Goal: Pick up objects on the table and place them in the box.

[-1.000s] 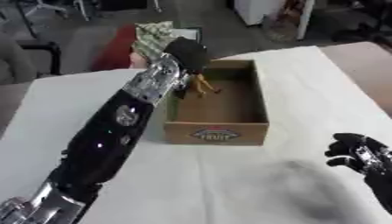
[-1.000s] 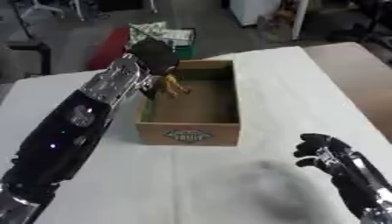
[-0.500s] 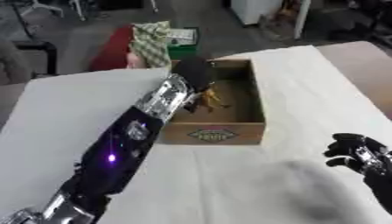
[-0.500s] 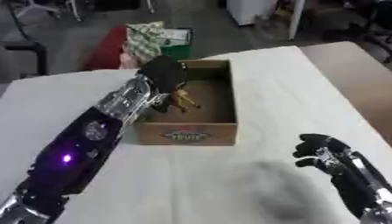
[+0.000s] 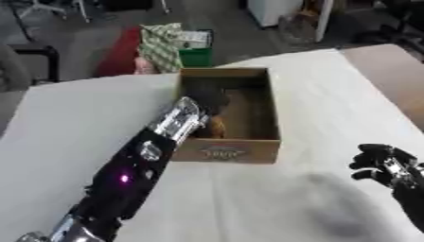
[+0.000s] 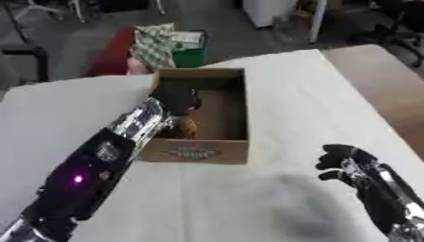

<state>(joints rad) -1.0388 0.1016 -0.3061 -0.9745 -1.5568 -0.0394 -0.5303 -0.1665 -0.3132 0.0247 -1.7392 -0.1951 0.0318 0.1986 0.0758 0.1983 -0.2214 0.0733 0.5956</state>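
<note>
An open cardboard box (image 5: 255, 109) with a printed label on its near wall stands at the middle of the white table. My left arm reaches in from the lower left, over the box's left wall. Its dark left hand (image 5: 205, 97) is inside the box, fingers opening over a small orange-brown object (image 5: 217, 126) just below it, close to the near wall. My right hand (image 5: 384, 163) is raised at the lower right above the table, fingers relaxed and pointing left, holding nothing.
The white cloth (image 5: 281, 198) covers the table in front of the box. A bare brown tabletop (image 5: 389, 71) shows at the far right. Beyond the far edge, on the floor, lie a green patterned bag (image 5: 162, 43) and a green bin (image 5: 195, 53).
My left hand has gone deeper and lower into the box with the orange-brown object. The camera has hardly moved, so the box looks much the same. The right hand has stayed put.
</note>
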